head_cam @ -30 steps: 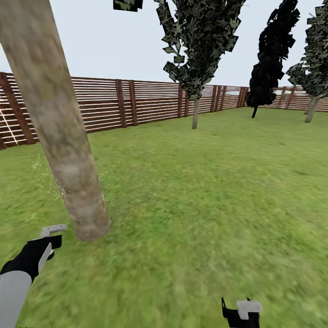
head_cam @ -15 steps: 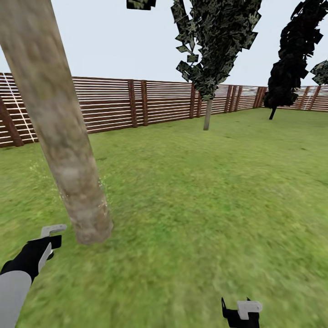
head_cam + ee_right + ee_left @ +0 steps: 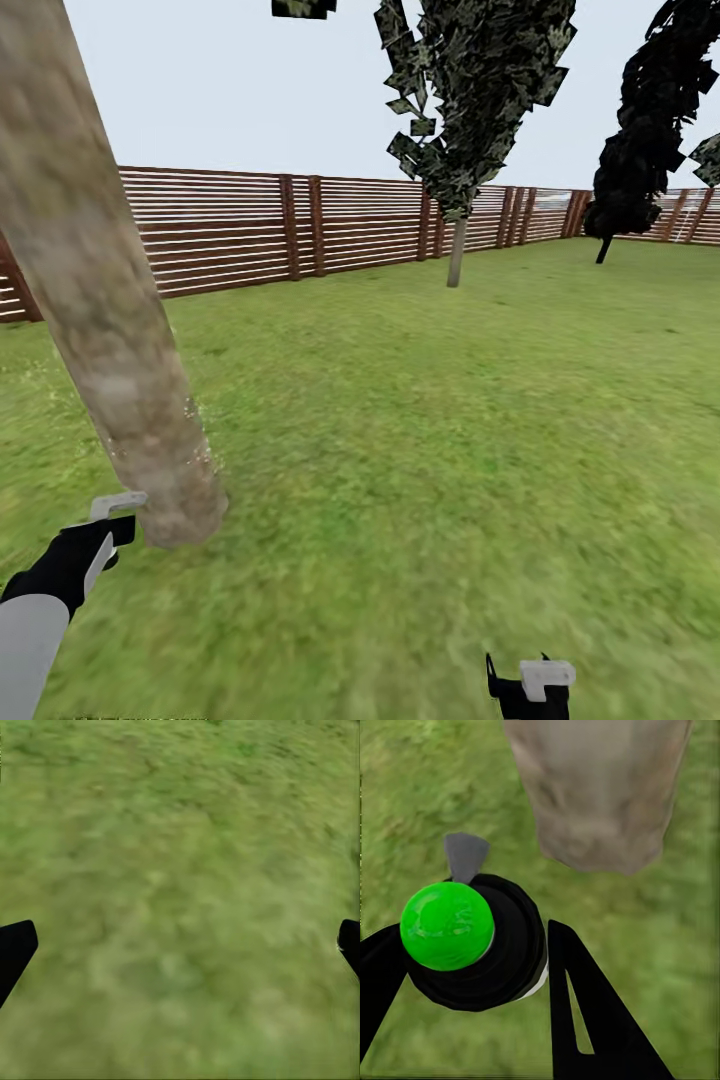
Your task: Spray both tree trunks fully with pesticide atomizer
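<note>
**Left tool on the atomizer beside the near trunk**

Your left tool (image 3: 510, 967) is clamped on the black pesticide atomizer with the bright green round cap (image 3: 447, 925); its black fingers (image 3: 592, 1012) press against the bottle's sides, and a grey nozzle (image 3: 465, 855) sticks out toward the trunk. In the head view, the same tool (image 3: 112, 515) sits low at your left, with its own pale bracket just beside the foot of the thick, mottled grey-brown tree trunk (image 3: 110, 340), which leans across that side of the view. From the left wrist, the base of that trunk (image 3: 600, 795) stands on the grass just beyond the atomizer.

Your right tool (image 3: 530, 685) hangs low at your right with its fingers spread wide apart, holding nothing, above blurry green lawn (image 3: 180, 892).

Farther off, a second tree with a pale bare trunk (image 3: 457, 252) and dark angular leaf clumps stands before the brown horizontal-slat wooden fence (image 3: 240, 225). A narrow black-foliaged tree (image 3: 645, 130) rises to your right.
</note>
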`<state>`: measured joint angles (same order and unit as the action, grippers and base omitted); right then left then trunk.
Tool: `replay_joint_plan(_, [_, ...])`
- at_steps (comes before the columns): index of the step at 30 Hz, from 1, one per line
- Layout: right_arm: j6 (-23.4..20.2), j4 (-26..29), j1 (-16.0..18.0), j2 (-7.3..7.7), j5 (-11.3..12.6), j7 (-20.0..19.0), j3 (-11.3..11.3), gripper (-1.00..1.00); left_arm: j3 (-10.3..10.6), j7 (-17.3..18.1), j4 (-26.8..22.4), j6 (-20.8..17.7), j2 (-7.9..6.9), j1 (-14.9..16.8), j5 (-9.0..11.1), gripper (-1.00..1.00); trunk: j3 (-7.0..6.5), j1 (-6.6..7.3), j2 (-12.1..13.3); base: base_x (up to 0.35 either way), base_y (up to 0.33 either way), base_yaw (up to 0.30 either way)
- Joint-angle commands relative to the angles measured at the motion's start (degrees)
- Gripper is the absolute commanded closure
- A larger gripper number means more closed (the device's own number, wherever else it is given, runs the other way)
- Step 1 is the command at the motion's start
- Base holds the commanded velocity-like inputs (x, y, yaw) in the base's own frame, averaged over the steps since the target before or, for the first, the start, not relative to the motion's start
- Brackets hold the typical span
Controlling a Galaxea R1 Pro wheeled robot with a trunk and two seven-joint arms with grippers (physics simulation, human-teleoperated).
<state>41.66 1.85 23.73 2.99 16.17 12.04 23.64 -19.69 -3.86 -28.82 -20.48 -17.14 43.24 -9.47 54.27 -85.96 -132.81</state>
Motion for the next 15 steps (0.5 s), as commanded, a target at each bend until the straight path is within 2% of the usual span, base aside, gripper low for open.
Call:
replay_joint_plan(1, [0.0,0.0,0.0,0.0,0.0,0.0,0.0,-1.0,0.0,0.0,0.0,0.0,0.0,0.0,0.0,1.0,0.0,0.0,0.0,0.085,-0.267,0.261])
replay_joint_plan(10, [0.0,0.0,0.0,0.0,0.0,0.0,0.0,-1.0,0.0,0.0,0.0,0.0,0.0,0.0,0.0,1.0,0.0,0.0,0.0,0.11,-0.267,0.268])
replay_joint_plan(15, [0.0,0.0,0.0,0.0,0.0,0.0,0.0,-1.0,0.0,0.0,0.0,0.0,0.0,0.0,0.0,1.0,0.0,0.0,0.0,0.119,-0.267,0.032])
